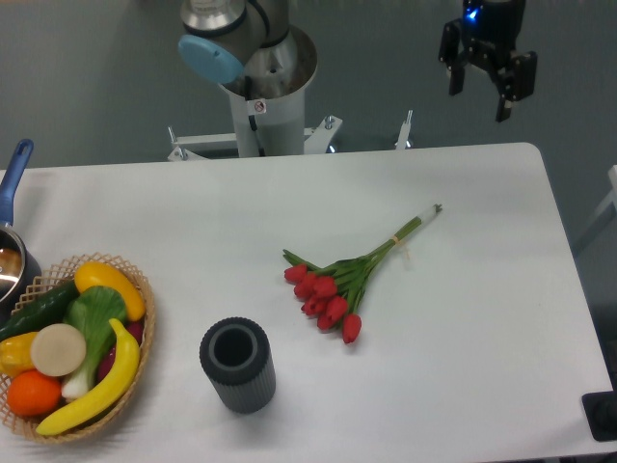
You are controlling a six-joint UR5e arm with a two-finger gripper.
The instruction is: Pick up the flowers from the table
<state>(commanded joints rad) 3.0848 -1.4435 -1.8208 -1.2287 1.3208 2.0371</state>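
Fixed camera, looking down on the white table (463, 193). The gripper (487, 92) is hanging high at the far right, beyond the table's back edge, with its two fingers spread apart and nothing between them. The flowers (333, 289), a small bunch of red tulips, are lying flat near the middle of the table, buds pointing toward the near left, tied stems running up and right to pale ends. Gripper and bunch are sitting well apart; no contact.

Judging by this, the approach step is only beginning: the pick is not yet made. The next move is calling for travel forward and left over the bunch, then descent with the fingers straddling the stems, likely near the tie where they are bundled tightest.

Also lying about: a dark ribbed cylindrical vase (237, 365) standing upright near the buds, a wicker basket of fruit and vegetables (67, 342) at the near left, and a blue-handled pot (12, 251) at the left edge.
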